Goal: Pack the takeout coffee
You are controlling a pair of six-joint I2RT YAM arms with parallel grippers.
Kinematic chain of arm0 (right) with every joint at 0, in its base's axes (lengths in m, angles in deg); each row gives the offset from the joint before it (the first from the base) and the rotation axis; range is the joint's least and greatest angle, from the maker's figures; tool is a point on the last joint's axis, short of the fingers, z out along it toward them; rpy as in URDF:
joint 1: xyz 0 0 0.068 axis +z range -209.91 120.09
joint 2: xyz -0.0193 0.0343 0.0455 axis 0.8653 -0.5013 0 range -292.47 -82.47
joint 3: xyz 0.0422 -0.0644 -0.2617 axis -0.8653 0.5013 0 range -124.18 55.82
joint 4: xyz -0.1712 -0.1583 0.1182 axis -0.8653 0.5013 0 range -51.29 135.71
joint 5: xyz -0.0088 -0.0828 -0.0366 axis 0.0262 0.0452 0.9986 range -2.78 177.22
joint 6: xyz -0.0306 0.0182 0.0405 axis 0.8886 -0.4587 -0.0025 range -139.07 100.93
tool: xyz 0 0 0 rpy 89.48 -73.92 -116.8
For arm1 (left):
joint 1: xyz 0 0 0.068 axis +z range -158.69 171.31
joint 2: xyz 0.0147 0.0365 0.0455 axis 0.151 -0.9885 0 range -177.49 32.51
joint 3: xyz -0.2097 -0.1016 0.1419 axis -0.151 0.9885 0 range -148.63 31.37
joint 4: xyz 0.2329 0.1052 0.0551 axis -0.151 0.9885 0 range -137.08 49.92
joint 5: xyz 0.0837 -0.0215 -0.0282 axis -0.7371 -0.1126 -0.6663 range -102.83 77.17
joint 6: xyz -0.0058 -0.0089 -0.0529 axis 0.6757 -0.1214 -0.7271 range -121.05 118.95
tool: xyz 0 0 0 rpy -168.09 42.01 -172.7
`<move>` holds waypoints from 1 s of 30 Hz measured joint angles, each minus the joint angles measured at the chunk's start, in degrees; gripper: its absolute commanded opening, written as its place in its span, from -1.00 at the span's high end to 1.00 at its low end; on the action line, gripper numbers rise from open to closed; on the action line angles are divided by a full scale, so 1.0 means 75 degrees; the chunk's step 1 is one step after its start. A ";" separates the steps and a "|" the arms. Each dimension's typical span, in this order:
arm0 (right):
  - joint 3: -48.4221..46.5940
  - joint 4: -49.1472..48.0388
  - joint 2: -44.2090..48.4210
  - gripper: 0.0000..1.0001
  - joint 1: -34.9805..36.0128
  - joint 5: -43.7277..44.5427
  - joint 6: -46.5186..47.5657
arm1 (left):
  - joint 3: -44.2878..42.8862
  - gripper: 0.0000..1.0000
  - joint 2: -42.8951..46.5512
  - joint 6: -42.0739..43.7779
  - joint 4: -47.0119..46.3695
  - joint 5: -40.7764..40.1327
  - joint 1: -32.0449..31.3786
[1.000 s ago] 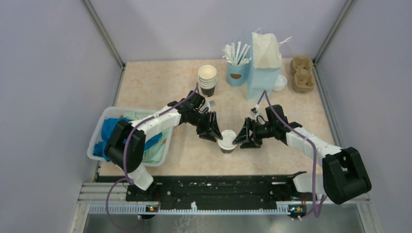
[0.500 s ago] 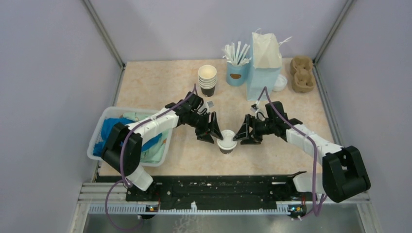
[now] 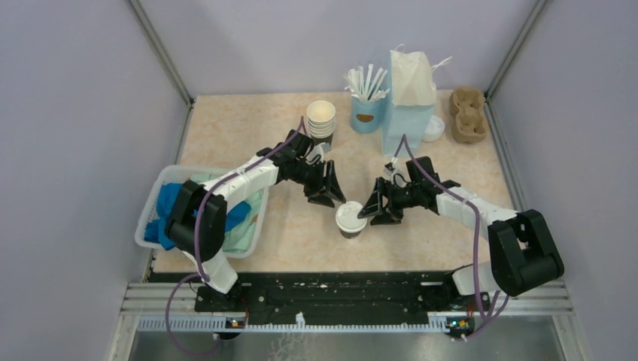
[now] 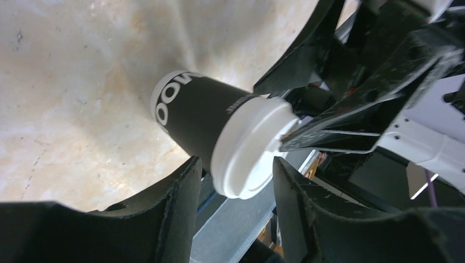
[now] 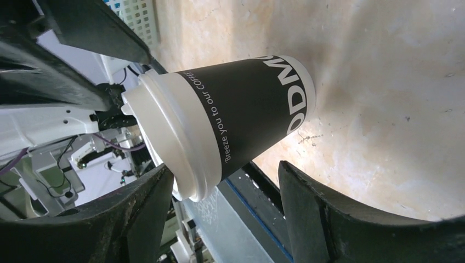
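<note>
Basket [image 3: 153, 216]: far left on the surface [image 3: 248, 135], holding cloths. It plays no part in this step.

Left claw [image 3: 332, 195]: jaws spread and holding nothing. It hangs just up and left of the cup without touching it. Its wrist view shows the lidded top between the two fingers, but further out than their tips. It is best kept back, so the two claws do not crowd one small cup.

Takeout coffee [image 3: 350, 219]: stands upright on the surface between the two claws, near the front edge, with its white lid [image 5: 175, 137] on. Nothing holds it.

Right claw [image 3: 371, 211]: jaws wide, tips at the cup's right side. In its wrist view the cup lies between the fingers [image 5: 137, 219], and I see no contact. It looks the better placed to take the cup.

Grip advice: slide in until the dark paper wall sits squarely between the pads, below the lid's rim. Close gently, since a paper wall likely buckles and a squeeze on the lid could pop it off.

Carry advice: lift straight up and keep the cup upright.

Paper bag [image 3: 410, 105]: light blue, standing at the back and well apart from the cup. It is tall, so the cup probably has to go in over the top.

Cup carrier [image 3: 466, 114]: brown, at the back right beside the bag.
</note>
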 measured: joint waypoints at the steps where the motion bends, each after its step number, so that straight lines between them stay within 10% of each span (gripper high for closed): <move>1: 0.0070 -0.0131 -0.0032 -0.34 0.0000 -0.0017 -0.0032 | 0.0108 -0.06 -0.0052 0.0032 -0.0026 0.0023 -0.0006; 12: 0.0090 -0.0184 -0.0143 -0.49 -0.0015 -0.0146 0.0047 | 0.1078 0.09 0.0289 -0.0003 -0.0711 0.0393 0.0032; 19: -0.0761 0.0842 0.0023 -0.85 0.0169 0.0364 0.0370 | 0.1393 -0.38 0.0714 -0.0219 -0.0516 0.0227 0.0003; 25: -0.0423 0.0833 0.0772 -0.78 0.0376 0.0224 0.0085 | 0.1434 -0.54 0.0819 -0.0475 -0.0557 0.0221 -0.0003; 30: 0.0012 0.0481 0.0548 -0.54 0.0577 0.0117 -0.0181 | 0.1431 -0.19 0.0688 -0.0551 -0.0743 0.0280 -0.0044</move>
